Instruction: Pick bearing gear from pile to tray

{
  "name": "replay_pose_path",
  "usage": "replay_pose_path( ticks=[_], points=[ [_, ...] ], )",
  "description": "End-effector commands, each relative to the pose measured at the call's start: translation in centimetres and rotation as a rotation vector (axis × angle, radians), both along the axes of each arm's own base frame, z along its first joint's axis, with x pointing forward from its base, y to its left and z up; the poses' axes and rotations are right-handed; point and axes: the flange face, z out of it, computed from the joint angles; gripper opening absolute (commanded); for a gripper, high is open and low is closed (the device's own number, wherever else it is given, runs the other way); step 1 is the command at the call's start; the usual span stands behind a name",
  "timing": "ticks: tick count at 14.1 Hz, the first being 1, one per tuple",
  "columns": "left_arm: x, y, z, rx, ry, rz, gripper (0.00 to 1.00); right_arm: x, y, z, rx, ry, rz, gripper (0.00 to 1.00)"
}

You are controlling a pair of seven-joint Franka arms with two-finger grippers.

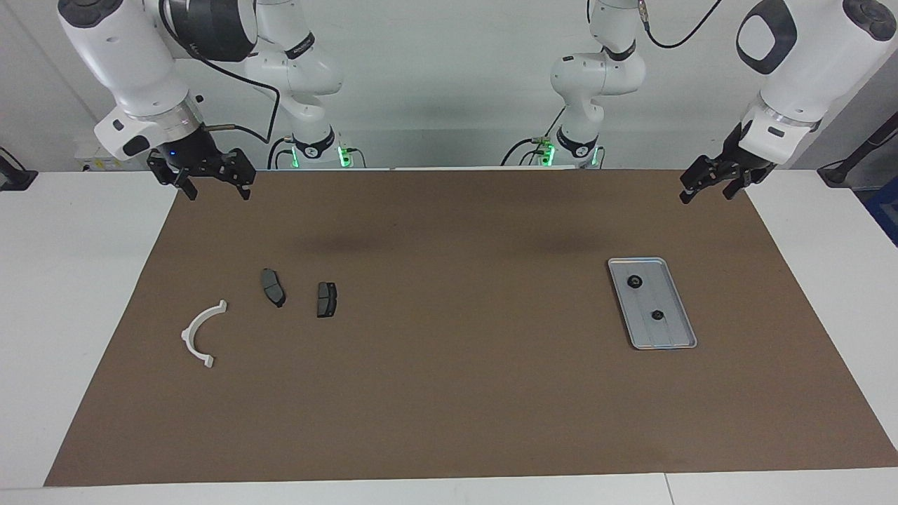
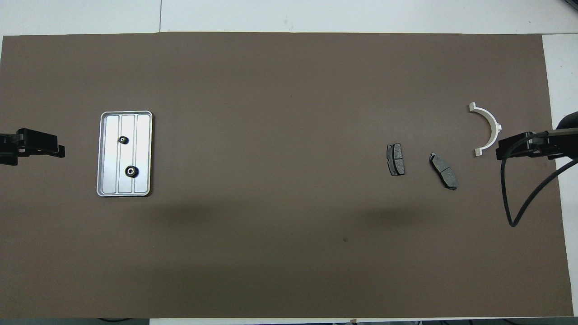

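Note:
The silver tray lies toward the left arm's end of the table and holds two small black bearing gears. In the overhead view the tray shows both gears. The pile toward the right arm's end is a white curved arc and two dark brake pads. No loose black rings show there. My right gripper hangs open and empty, raised over the mat's edge. My left gripper hangs open and empty, raised over the mat's other end.
A brown mat covers most of the white table. A black cable loops down from the right arm's wrist.

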Motion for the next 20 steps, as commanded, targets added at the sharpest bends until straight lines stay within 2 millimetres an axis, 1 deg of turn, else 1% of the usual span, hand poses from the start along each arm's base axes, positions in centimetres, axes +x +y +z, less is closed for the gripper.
replay_pose_path(
  ticks=[1,5,9,15,17,20],
  points=[
    [1.0,-0.6,-0.5,0.052,-0.012,-0.033,1.00,-0.4,-0.1,0.0,0.020,-0.013,0.004,1.00],
    [0.9,-0.7,-1.1,0.054,-0.005,-0.059,1.00,-0.4,-0.2,0.0,0.020,-0.015,0.003,1.00],
    [1.2,-0.7,-1.6,0.052,-0.015,-0.066,1.00,-0.4,-0.1,0.0,0.020,-0.015,0.004,1.00],
    [1.2,-0.4,-1.9,0.049,-0.015,-0.060,1.00,-0.4,-0.1,0.0,0.020,-0.016,0.006,1.00],
    [1.2,0.2,-1.9,0.049,-0.014,-0.049,1.00,-0.4,-0.2,0.0,0.020,-0.016,0.004,1.00],
    [1.2,0.2,-1.9,0.049,-0.016,-0.049,1.00,-0.4,-0.2,0.0,0.020,-0.016,0.004,1.00]
  ],
)
